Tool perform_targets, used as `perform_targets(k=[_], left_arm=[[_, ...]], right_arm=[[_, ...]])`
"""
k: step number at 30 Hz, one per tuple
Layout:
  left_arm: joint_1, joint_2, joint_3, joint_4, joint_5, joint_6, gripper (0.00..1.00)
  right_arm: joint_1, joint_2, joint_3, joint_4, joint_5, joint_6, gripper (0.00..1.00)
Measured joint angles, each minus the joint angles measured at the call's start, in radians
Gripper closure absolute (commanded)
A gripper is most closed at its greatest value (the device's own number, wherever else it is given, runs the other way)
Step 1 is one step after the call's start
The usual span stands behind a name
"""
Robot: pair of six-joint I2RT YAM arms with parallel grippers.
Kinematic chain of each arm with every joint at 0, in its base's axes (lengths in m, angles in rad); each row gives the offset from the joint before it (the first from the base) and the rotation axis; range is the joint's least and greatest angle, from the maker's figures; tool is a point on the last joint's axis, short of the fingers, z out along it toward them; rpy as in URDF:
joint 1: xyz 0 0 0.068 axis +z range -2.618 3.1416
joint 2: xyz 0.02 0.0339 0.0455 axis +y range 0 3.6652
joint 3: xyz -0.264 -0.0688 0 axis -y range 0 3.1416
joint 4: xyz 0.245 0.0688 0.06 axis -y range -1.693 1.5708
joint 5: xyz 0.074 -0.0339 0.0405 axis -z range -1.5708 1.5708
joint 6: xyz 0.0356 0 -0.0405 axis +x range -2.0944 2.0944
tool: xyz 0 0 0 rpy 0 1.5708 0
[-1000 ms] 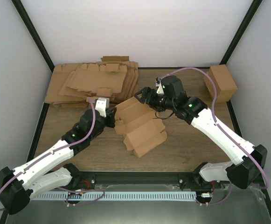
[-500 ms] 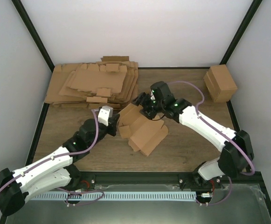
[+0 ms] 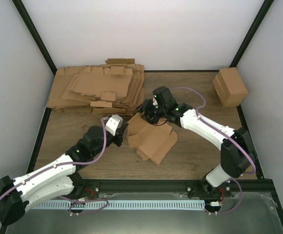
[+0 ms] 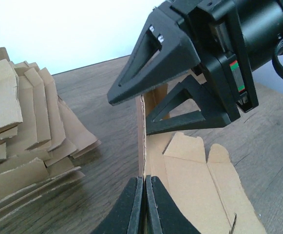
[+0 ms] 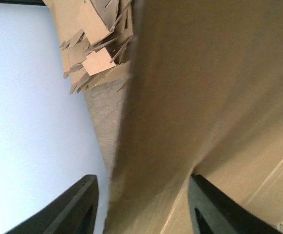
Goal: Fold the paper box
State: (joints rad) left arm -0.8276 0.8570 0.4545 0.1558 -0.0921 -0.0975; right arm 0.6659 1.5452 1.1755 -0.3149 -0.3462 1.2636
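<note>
Left gripper pinches a raised flap of the paper box, mid-tabletop. Right gripper straddles that flap, jaws apart and seemingly not touching, which the left wrist view shows. Wood surface, white walls. Sheet pile far-left corner, carton far-right.

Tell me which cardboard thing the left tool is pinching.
The lone flapped sheet mid-table, gripped at its edge. The pile and the carton lie apart at the back.
</note>
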Motion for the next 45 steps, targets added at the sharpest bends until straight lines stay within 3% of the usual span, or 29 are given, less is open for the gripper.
perform_targets(k=[3, 7, 10, 14, 20, 23, 34, 39, 42, 45], left_arm=[[-0.002, -0.002, 0.000, -0.002, 0.006, 0.017, 0.94], [-0.004, -0.006, 0.000, -0.017, 0.018, 0.032, 0.65], [-0.003, -0.012, 0.000, -0.024, 0.038, 0.042, 0.42], [-0.004, 0.002, 0.032, -0.071, 0.056, 0.030, 0.28], [-0.004, 0.129, 0.225, -0.200, 0.078, 0.047, 0.24], [-0.003, 0.205, 0.314, -0.264, 0.087, 0.055, 0.23], [0.048, 0.301, 0.359, -0.342, 0.137, -0.034, 0.19], [0.182, 0.396, 0.391, -0.391, 0.228, -0.110, 0.24], [0.271, 0.513, 0.449, -0.441, 0.284, -0.151, 0.24], [0.309, 0.623, 0.496, -0.488, 0.319, -0.180, 0.27]], right_arm=[[-0.005, 0.000, -0.013, 0.006, -0.005, -0.002, 0.71], [-0.006, -0.006, -0.021, 0.010, -0.011, -0.022, 0.90], [-0.013, -0.024, -0.052, 0.015, -0.010, -0.035, 0.95], [-0.017, -0.034, -0.092, 0.017, -0.009, -0.052, 0.95], [-0.018, -0.034, -0.122, 0.024, -0.012, -0.064, 0.94], [-0.018, -0.034, -0.126, 0.032, -0.017, -0.074, 0.89], [-0.043, -0.027, -0.206, 0.211, -0.089, -0.196, 0.81], [-0.079, 0.000, -0.291, 0.311, -0.156, -0.234, 0.57], [-0.086, 0.000, -0.332, 0.357, -0.171, -0.277, 0.52], [-0.087, -0.006, -0.357, 0.380, -0.174, -0.313, 0.40]])
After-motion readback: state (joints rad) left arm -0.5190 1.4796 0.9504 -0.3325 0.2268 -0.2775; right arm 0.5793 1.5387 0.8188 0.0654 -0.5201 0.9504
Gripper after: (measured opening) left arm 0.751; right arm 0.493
